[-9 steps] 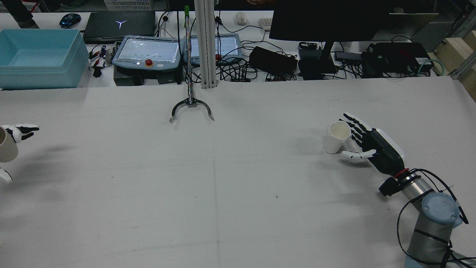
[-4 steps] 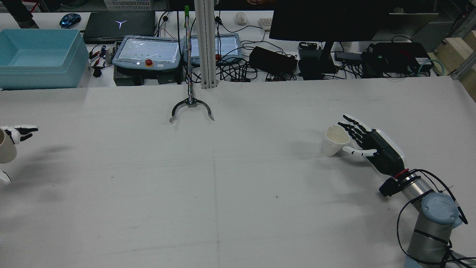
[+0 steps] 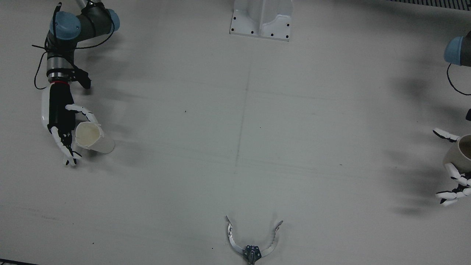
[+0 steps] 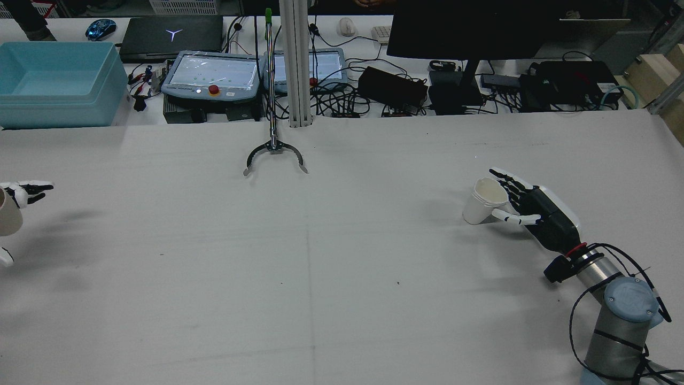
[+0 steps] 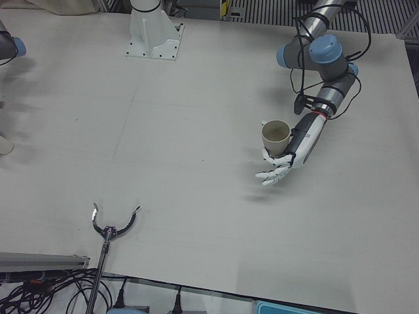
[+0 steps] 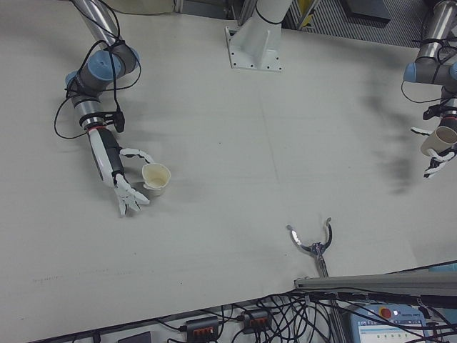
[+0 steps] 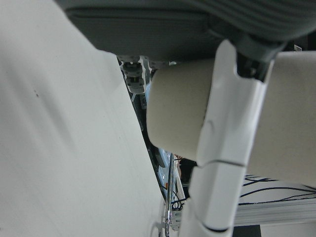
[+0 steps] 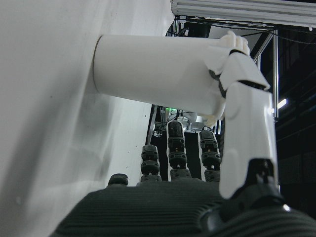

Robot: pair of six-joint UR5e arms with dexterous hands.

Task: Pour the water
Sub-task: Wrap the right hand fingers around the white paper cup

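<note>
A white paper cup (image 4: pixel 483 200) stands upright on the table, beside my right hand (image 4: pixel 526 208). That hand is open: its thumb lies across the cup near the rim, its straight fingers stretch behind, and the right hand view shows a gap between them and the cup (image 8: pixel 158 74). From the front, cup (image 3: pixel 90 137) and right hand (image 3: pixel 60 121) are at the left. My left hand (image 5: pixel 291 150) is shut on a beige cup (image 5: pixel 275 134), upright above the table, half cut off by the edge in the rear view (image 4: pixel 8 219).
A long-handled grabber claw (image 4: pixel 275 158) lies open on the table near the far middle edge. Behind it stand a metal post (image 4: pixel 296 64), teach pendants, cables, a monitor and a blue bin (image 4: pixel 53 80). The arms' central pedestal (image 3: pixel 261 18) sits at the robot side.
The right hand and the white cup stayed about where they were. The left hand with the beige cup also stayed about where it was.
</note>
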